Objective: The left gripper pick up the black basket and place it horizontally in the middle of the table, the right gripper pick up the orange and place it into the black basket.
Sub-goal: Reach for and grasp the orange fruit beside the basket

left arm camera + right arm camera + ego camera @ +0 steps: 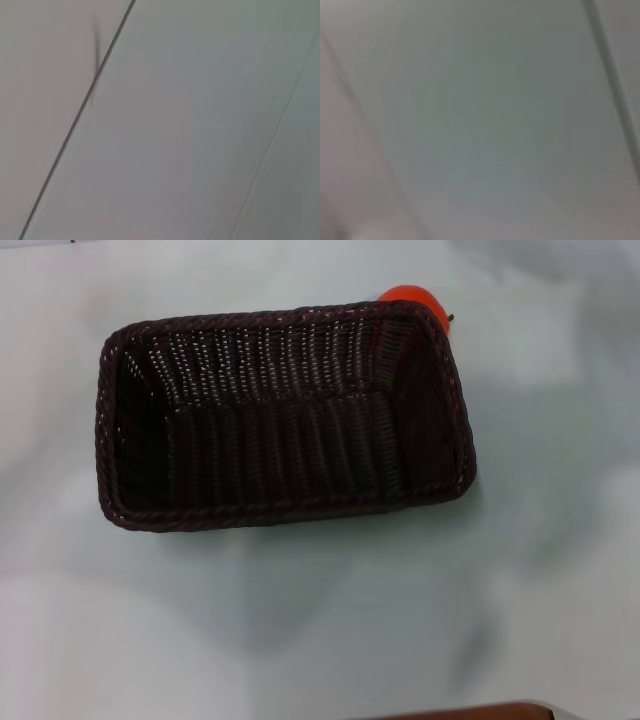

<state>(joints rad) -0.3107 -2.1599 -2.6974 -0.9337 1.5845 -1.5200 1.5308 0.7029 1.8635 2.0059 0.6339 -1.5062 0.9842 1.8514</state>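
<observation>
You see neither end effector in the head view, and both wrist views show only plain pale surfaces, so you cannot tell either arm's pose or how far its fingers stand apart. The black basket (pixel 285 418) sits upright on the table (pixel 320 630), long side across. The orange (pixel 420 302) lies outside it, touching the basket's far right corner.

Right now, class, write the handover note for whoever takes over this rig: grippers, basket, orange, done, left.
Grippers: neither left nor right shows in any view.
Black basket: upright on the table, long side across the head view, empty.
Orange: on the table behind the basket's far right corner, mostly hidden by the rim.
Done: basket looks placed.
Left: right gripper picks the orange and puts it in the basket.
</observation>
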